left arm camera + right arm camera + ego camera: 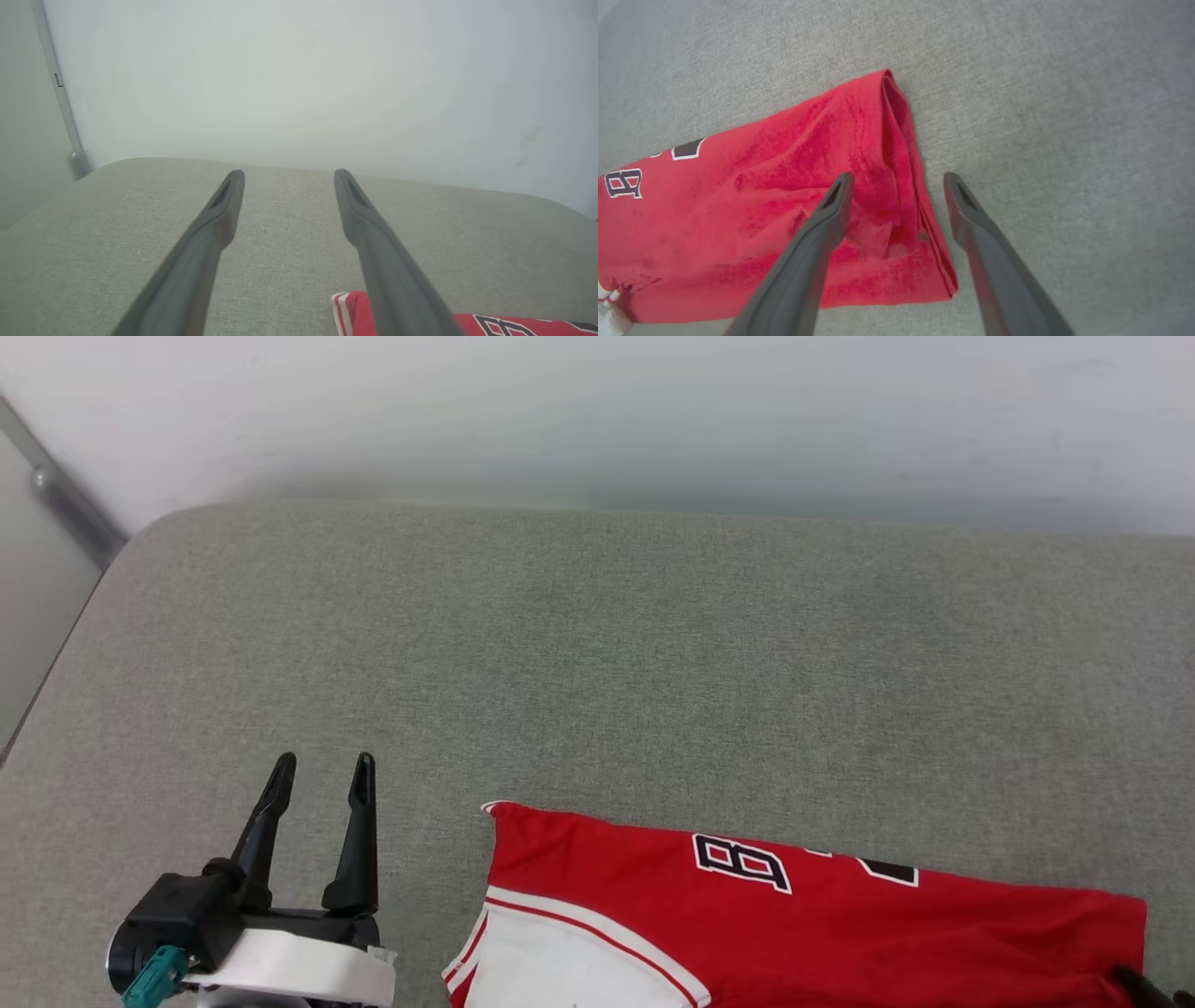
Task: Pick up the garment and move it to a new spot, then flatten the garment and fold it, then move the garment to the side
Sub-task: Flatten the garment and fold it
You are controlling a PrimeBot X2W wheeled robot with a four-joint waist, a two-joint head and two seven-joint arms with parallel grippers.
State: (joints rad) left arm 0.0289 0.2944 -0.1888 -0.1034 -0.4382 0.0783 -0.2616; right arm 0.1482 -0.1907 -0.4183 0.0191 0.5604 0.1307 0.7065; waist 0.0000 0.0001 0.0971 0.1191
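Grey fabric surface (597,644) spreads bare toward the white wall (597,411), its rounded corner at far left. The garment (840,924) lies near the front right, seemingly folded into a band; moving it aside looks left to do. The left gripper (324,763) is spread and empty beside it, and the right gripper (899,177) is spread over its hem.

The garment (822,915) lies on the padded surface (653,644). Left of the garment, just clear of it, sits the left gripper (324,763). Over the garment's right end hangs the right gripper (899,177), one finger above cloth, one past the edge. The wall (597,411) stands well behind the garment.
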